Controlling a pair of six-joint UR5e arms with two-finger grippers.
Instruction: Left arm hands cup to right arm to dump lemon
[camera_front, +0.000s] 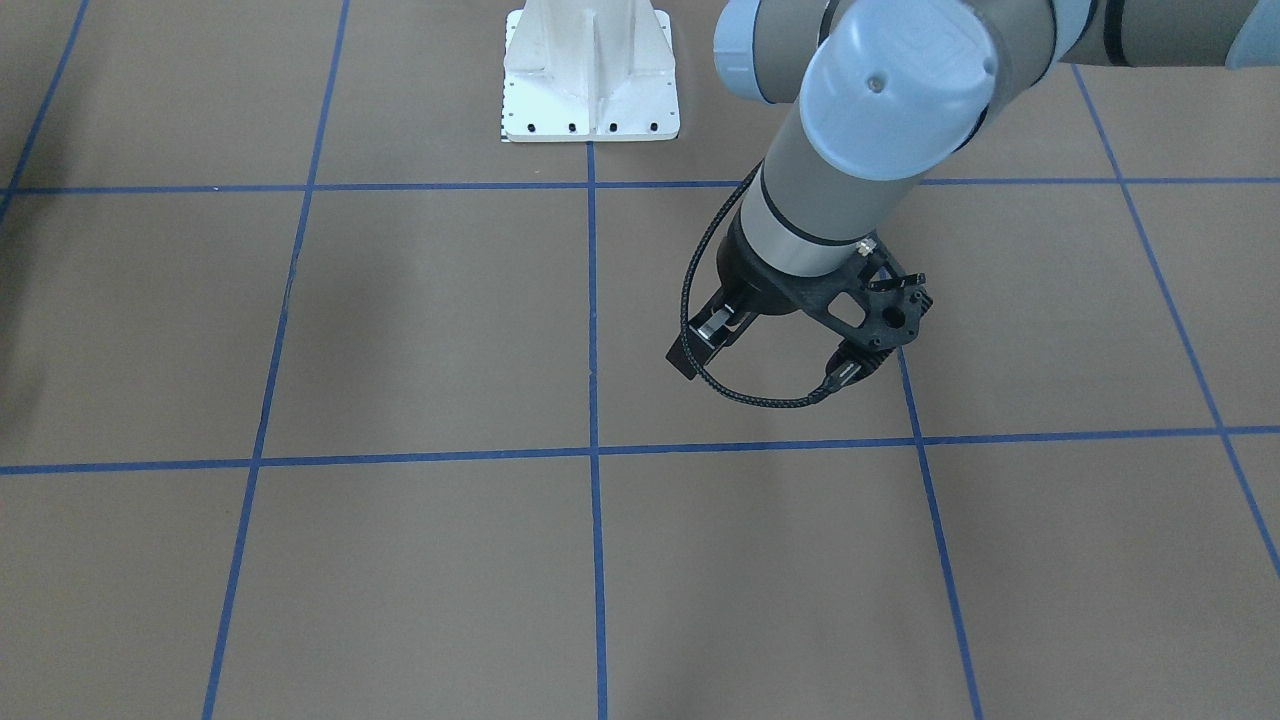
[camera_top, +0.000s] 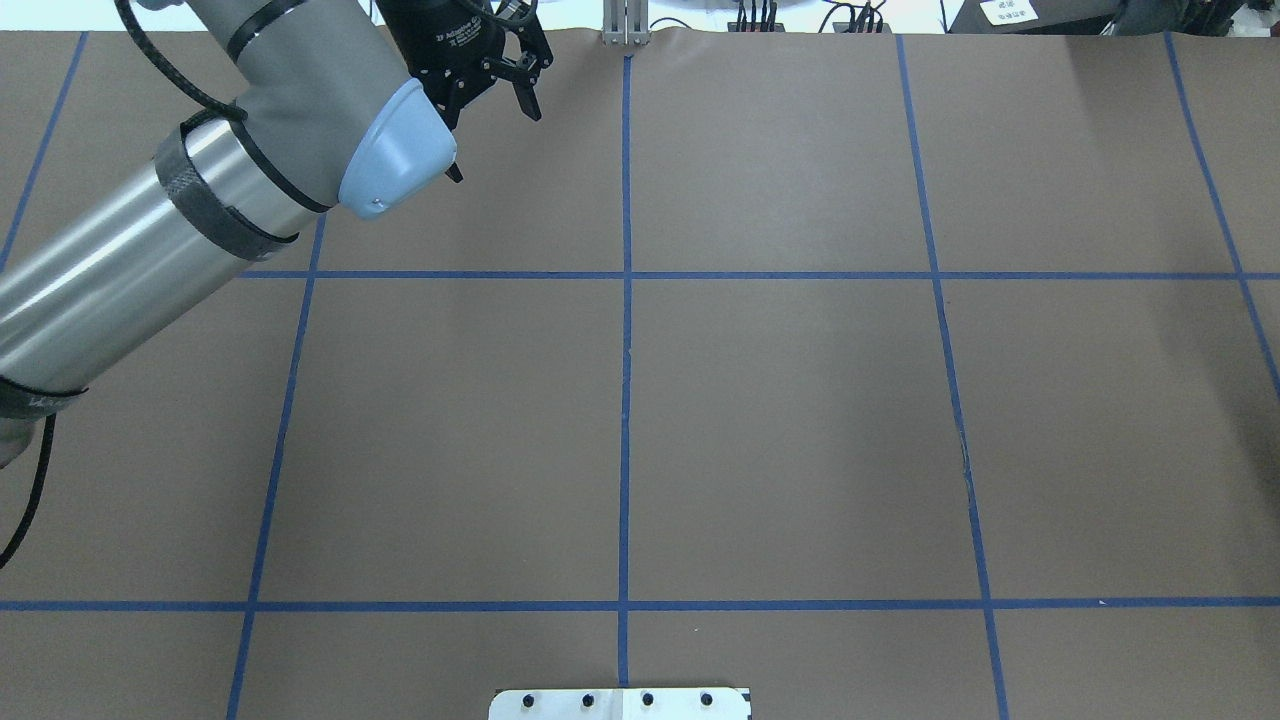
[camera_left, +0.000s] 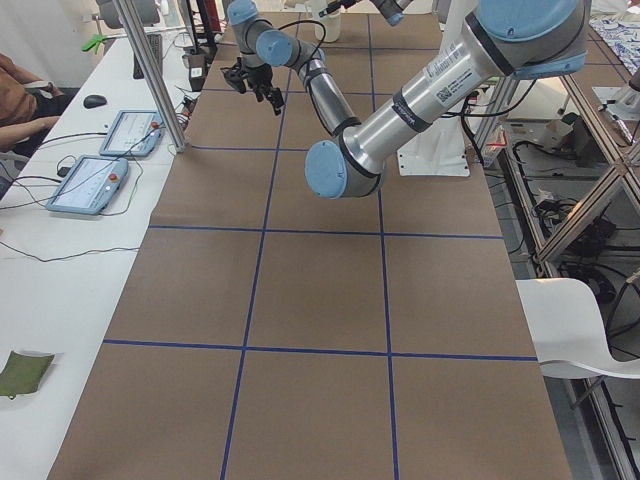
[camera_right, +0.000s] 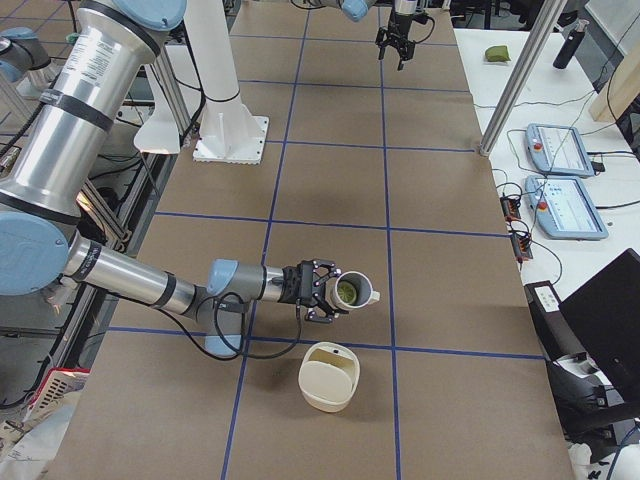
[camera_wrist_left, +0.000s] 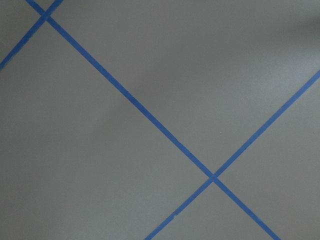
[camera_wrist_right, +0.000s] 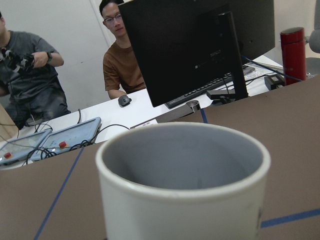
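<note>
While left hand (camera_left: 254, 88) hangs spread | round white cup (camera_right: 364, 298) holds yellow-green lemon (camera_right: 347, 291) | right hand (camera_right: 328, 292) grip: on the cup

Toward the right end of the table (camera_right: 330, 190), cup (camera_right: 360, 303) at the tip of the right gripper (camera_right: 335, 292), with the lemon (camera_right: 346, 291) inside it. On the table just beside the cup, farther right, a tub (camera_right: 328, 385). Well apart, toward the left end and the operators' edge, the left gripper (camera_top: 495, 110). Midway along the robot's edge, the mount (camera_right: 228, 135). Beyond the operators' edge, a bench with two tablets (camera_right: 560, 150).
</note>
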